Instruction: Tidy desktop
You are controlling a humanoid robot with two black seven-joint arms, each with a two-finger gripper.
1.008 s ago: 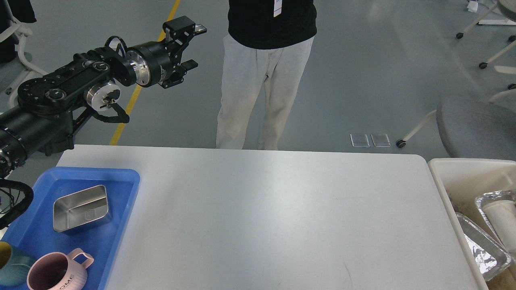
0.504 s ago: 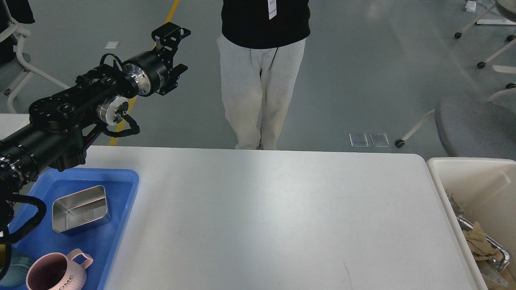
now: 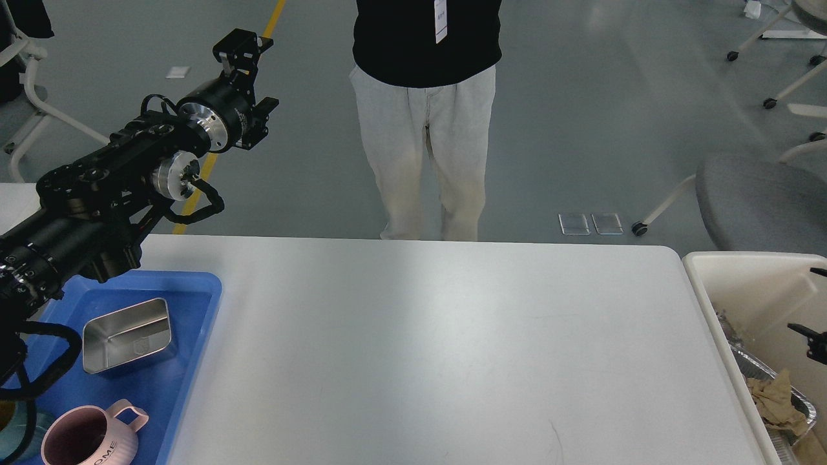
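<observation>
Even, bright overhead light fills the room, leaving a soft pale sheen on the desktop below and to the right of the left gripper. Shadows are faint and diffuse. The black arm behind the gripper stays sharp, its metal rings catching small highlights. The frame's far right edge shows slight blur.

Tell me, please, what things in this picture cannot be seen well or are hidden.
Head view:
- Right gripper: only small black tips show at the right edge; open or shut is unclear.
- Teal cup: cut off by the left edge, behind a cable.
- Foil tray in the bin: partly covered by crumpled brown paper.
- Person: cut off above the chest.
</observation>
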